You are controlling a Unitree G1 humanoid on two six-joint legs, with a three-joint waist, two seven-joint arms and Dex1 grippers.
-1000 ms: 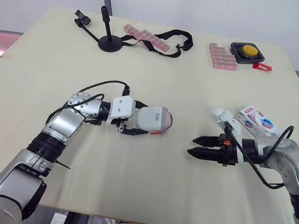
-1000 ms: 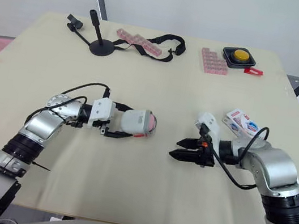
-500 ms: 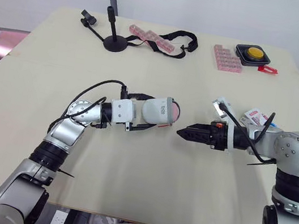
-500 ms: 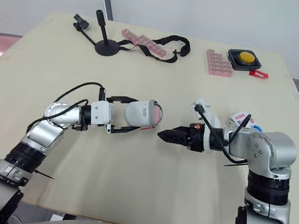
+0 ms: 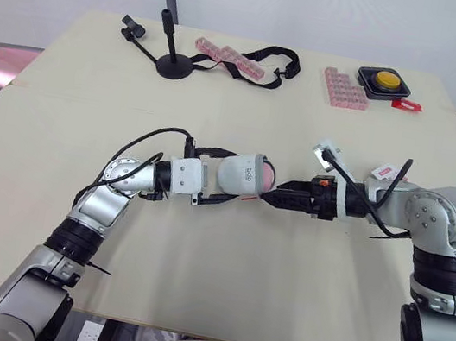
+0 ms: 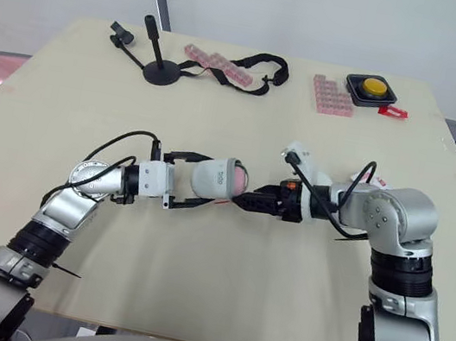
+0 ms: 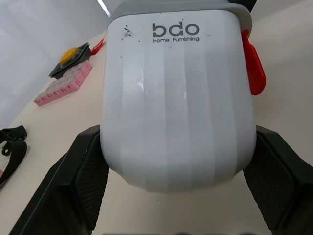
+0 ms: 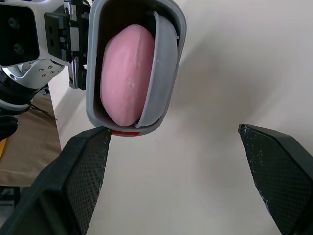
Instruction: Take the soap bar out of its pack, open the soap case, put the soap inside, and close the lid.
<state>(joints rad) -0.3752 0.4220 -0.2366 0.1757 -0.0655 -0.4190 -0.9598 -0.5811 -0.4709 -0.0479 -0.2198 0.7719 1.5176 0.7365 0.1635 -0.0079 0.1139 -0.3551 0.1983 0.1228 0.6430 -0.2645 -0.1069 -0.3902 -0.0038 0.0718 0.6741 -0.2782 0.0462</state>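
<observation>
My left gripper [image 5: 231, 176] is shut on the white soap case [image 5: 247, 175], holding it on its side just above the table. In the left wrist view the case [image 7: 178, 93] shows a red latch [image 7: 254, 63] on one edge. The case's open side faces my right gripper [image 5: 274, 199], and the pink soap bar [image 8: 128, 76] lies inside, with the grey lid [image 8: 164, 68] ajar beside it. The right gripper is open, its tips right at the case's lower rim. The soap pack [image 5: 388, 172] lies behind the right forearm, mostly hidden.
At the table's far side stand a black stand [image 5: 172, 60], pink pill boxes with a black strap [image 5: 230, 55], a pink block [image 5: 342, 87] and a yellow button in a black box [image 5: 381, 78]. A seam crosses the table [image 5: 49, 88] at the left.
My right gripper has moved left from beside the soap pack up to the case's open end. The left gripper has carried the case slightly to the right, toward it.
</observation>
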